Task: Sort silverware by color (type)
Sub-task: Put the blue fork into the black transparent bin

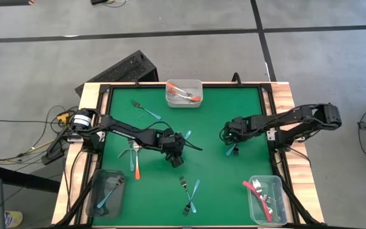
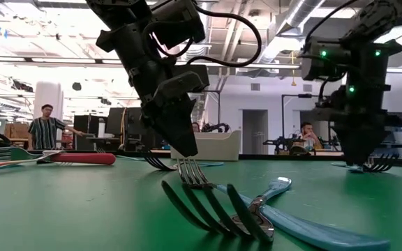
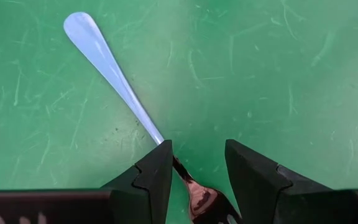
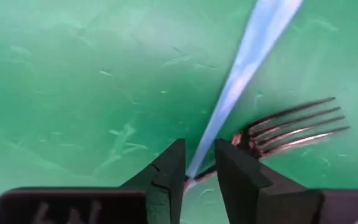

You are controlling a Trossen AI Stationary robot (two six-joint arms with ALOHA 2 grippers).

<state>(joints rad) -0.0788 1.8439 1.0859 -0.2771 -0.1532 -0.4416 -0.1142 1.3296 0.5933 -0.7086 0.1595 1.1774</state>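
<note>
From above, the green table (image 1: 246, 165) is ringed by three bins: one at the far edge (image 1: 183, 93) with orange-handled forks, one at the near-left corner (image 1: 106, 192) with a blue fork, one at the near-right corner (image 1: 267, 198) with red-pink ones. The left gripper (image 1: 176, 152) sits mid-table over a light-blue fork (image 1: 187, 135); the right gripper (image 1: 232, 136) works right of centre over another blue fork (image 1: 234, 151). Loose forks (image 1: 189, 194) lie nearer the front edge, and an orange fork (image 1: 136, 166) lies left of the left gripper. Open felt separates the arms, so a clash looks unlikely unless both head for the same bin.

At table height, the left gripper (image 2: 180, 136) points down onto the tines (image 2: 190, 171), with the crossed forks (image 2: 257, 213) close in front. A low sweep could drag them.

The left wrist view shows the fingers (image 3: 157, 174) narrowly apart, straddling the blue fork's neck (image 3: 114, 68), not yet closed. Closing off-centre could pivot the thin handle away.

The right wrist view shows narrow fingers (image 4: 169, 171) around a blue handle (image 4: 247, 56), with a second fork's tines (image 4: 294, 124) just beside. I judge the risk is snagging both forks at once.
</note>
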